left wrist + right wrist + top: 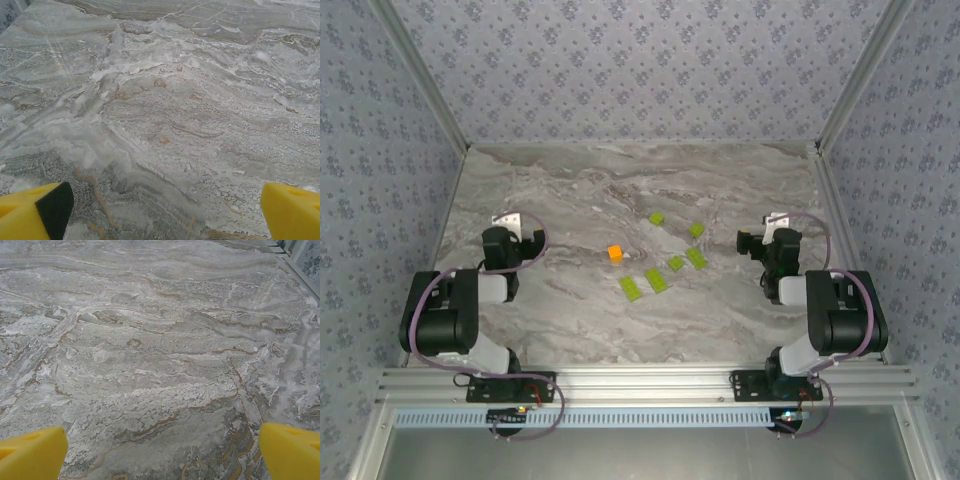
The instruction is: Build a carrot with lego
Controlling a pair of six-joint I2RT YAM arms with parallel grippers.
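Top view: orange brick [615,253] lay loose on the marble table [570,190], about mid-table. Six lime-green bricks [656,280] were scattered to the right of it, each separate: two near-right, two directly right, two far-right. None were joined to the orange brick. Left gripper [512,225] sat well to the left of the orange brick; right gripper [772,228] sat well to the right of it, past the green ones. From above, finger spacing was hard to read. Left wrist view: yellow fingers [30,212] stood wide apart at the frame's bottom corners, bare marble between them. Right wrist view: yellow fingers [30,455] were likewise spread wide, holding nothing.
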